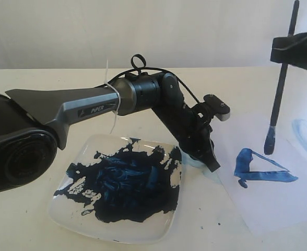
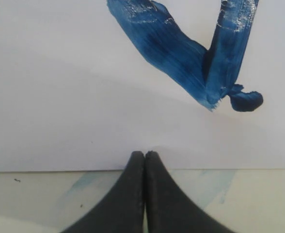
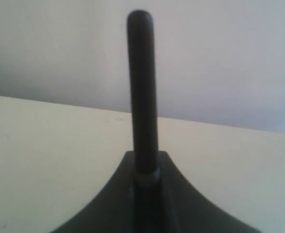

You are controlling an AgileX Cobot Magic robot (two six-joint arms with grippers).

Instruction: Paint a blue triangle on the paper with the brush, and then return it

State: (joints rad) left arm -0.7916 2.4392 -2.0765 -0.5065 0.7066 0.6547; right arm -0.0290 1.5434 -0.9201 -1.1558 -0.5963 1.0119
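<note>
Underneath everything, a pale table [image 1: 18,230]. Reaching in from the left over it, the left arm [image 1: 85,107], bent down toward the middle. On the near left, a square plate [image 1: 88,146] smeared thick with dark blue paint, presumably kept beside the work as the palette. To its right, the paper [image 1: 279,204], flat on the table, left edge just beside the plate.

At that left edge, the left gripper [image 1: 214,164], jaws pressed together with nothing between them, tips set down right at the sheet's border. Most likely there to pin the paper so that brush drag cannot slide it; actual contact not certain.

On the near middle of the sheet, the blue triangle [image 1: 263,176], two thick strokes and a thin one joined around a white centre, wet and glossy up close. Painting looks unfinished; more strokes seem left. Farther right, a faint light-blue smear [image 1: 305,136].

Just beyond the triangle's far corner, the brush [image 1: 281,83], upright, blue tip down, touching the paper or barely off it; cannot tell which. Clamped high on the handle by the right gripper [image 1: 288,49], jaws closed tight around it. Held vertical, probably to keep loaded bristles from dragging across the painted strokes.
</note>
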